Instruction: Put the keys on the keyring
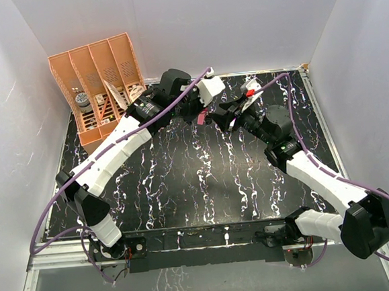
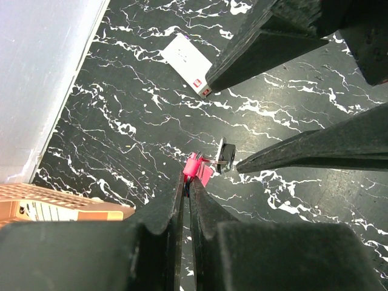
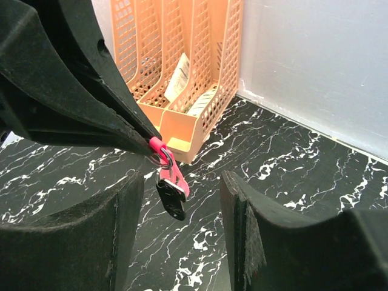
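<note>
My left gripper [image 2: 187, 182] is shut on the top end of the keyring [image 2: 194, 165], a short magenta-pink strap, and holds it above the table at the back centre [image 1: 201, 111]. The strap [image 3: 177, 177] hangs down with its small ring [image 3: 163, 159] at the top. A small key piece [image 3: 171, 197], dark with a silvery edge, hangs at the ring against the strap. My right gripper [image 3: 180, 189] is open, its fingers [image 3: 242, 212] pointing at the hanging strap without touching it. In the top view the right gripper [image 1: 225, 118] faces the left one closely.
An orange mesh file organiser [image 1: 99, 85] with papers and small items stands at the back left. A small white rectangular box [image 1: 252, 87] lies on the black marbled table [image 1: 198, 186] behind the right gripper. White walls enclose the table.
</note>
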You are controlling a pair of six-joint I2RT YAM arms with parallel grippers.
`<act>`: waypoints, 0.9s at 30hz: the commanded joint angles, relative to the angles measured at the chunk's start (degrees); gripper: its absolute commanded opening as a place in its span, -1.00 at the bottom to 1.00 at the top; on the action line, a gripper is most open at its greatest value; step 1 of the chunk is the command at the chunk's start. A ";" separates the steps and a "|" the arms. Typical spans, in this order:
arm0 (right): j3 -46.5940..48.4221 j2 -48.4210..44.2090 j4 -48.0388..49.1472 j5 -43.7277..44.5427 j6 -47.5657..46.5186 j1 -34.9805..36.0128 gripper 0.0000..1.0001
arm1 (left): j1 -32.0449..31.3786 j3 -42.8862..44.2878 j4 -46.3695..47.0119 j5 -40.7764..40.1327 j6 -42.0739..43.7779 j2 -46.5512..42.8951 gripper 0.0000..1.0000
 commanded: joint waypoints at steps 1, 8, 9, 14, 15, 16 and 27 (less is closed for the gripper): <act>1.06 0.77 4.32 -3.74 0.07 -0.27 0.02 | 0.38 2.70 -1.77 1.86 0.65 -0.57 -1.00; 1.77 2.59 4.23 -4.96 0.15 -0.29 0.01 | 0.37 3.41 -2.57 3.34 1.00 -0.42 -1.00; 1.81 2.80 4.36 -4.98 0.16 -0.33 0.01 | 0.37 3.44 -2.74 3.67 1.14 -0.32 -1.00; 1.79 3.16 5.23 -4.84 0.40 -0.27 -0.05 | 0.40 3.90 -3.99 5.38 1.65 -0.31 -1.00; 1.81 3.15 5.30 -4.82 0.42 -0.27 -0.07 | 0.37 4.03 -4.32 5.51 1.79 -0.23 -1.00; 1.80 3.23 5.36 -4.81 0.42 -0.28 -0.07 | 0.37 4.16 -4.68 5.65 1.98 -0.20 -1.00; 1.75 3.17 5.31 -5.27 0.06 -0.32 -0.34 | 0.37 4.41 -6.60 7.64 3.10 0.17 -1.00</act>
